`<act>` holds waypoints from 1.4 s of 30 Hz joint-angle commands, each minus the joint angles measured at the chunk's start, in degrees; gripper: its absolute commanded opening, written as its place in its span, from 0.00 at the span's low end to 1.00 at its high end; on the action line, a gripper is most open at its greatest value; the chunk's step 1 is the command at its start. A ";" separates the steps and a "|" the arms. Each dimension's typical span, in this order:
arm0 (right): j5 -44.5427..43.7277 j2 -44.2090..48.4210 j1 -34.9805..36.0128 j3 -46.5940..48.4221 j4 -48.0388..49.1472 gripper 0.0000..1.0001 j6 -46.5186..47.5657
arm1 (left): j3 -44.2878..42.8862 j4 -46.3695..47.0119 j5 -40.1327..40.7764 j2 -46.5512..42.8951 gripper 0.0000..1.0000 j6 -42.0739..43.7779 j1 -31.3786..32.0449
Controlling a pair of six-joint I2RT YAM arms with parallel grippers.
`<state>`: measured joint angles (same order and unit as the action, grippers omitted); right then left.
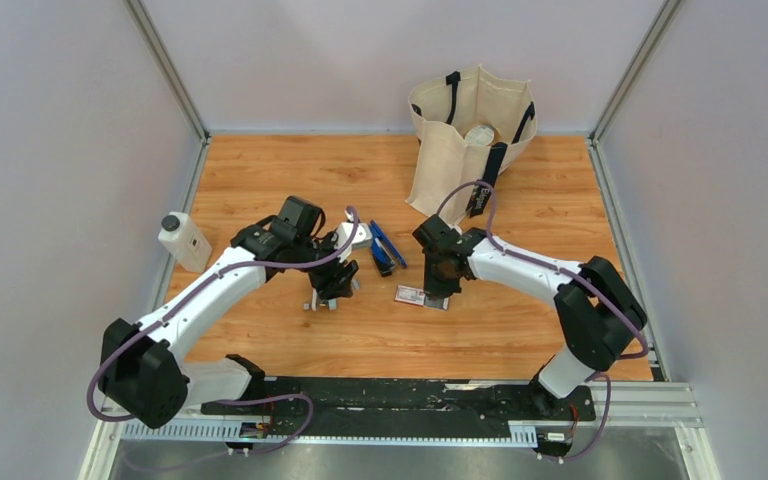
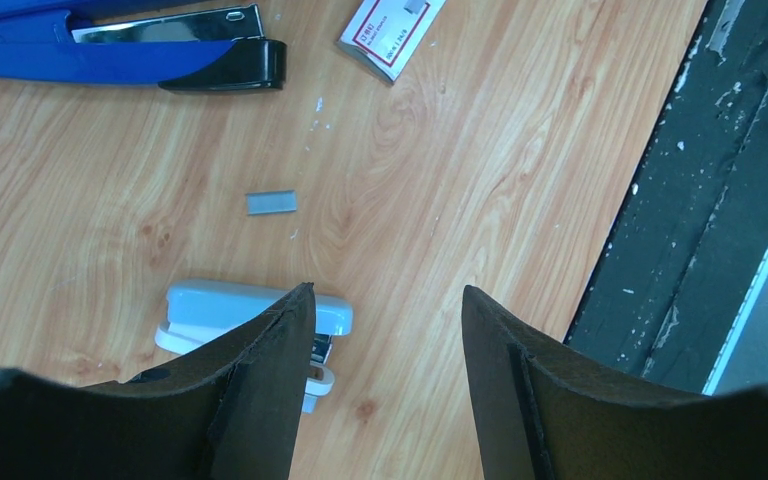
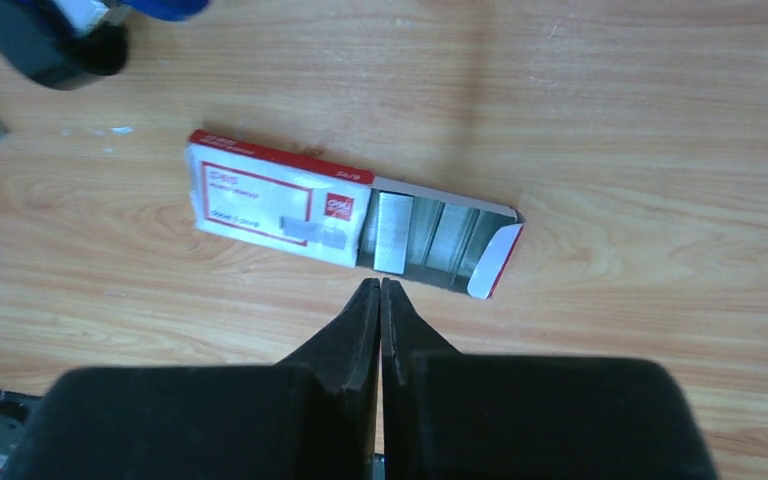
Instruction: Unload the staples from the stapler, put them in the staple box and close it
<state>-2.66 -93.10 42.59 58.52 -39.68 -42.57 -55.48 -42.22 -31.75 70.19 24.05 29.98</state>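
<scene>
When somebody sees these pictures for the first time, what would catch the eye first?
The dark blue stapler lies swung open on the wooden table, its metal magazine bared, with a short strip of staples loose on the wood nearby. Just ahead of the shut right gripper sits a red-and-white staple box, its tray slid out. A cream tote bag stands at the far edge.

1. One small dark blue oblong stapler (image 2: 90, 62) is lying in the middle.
2. One pale grey-blue plastic stapler-like object (image 2: 210, 305) is lying to its left.
3. One red-and-white cardboard staple box (image 3: 270, 205) is lying to its right, nearer.
4. One short grey metal staple strip (image 2: 271, 203) is lying loose.
5. One cream canvas tote bag (image 1: 455, 150) is standing far right.
6. One white plastic bottle with a black cap (image 1: 186, 245) is standing far left.
</scene>
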 commanded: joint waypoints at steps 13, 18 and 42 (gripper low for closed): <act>-1.83 -5.59 -4.36 8.27 3.29 0.10 5.13 | 0.81 3.63 7.39 4.60 0.66 9.69 3.42; -1.12 -9.11 -4.36 8.10 6.10 0.10 4.51 | 1.96 6.35 9.77 5.39 0.70 15.49 5.35; 0.99 -4.55 -2.33 -1.93 9.45 0.08 1.61 | 0.99 12.59 23.65 19.89 0.72 39.83 10.63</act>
<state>-1.04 -98.02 39.81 57.14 -28.42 -40.95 -52.99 -31.31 -11.05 88.84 56.47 39.59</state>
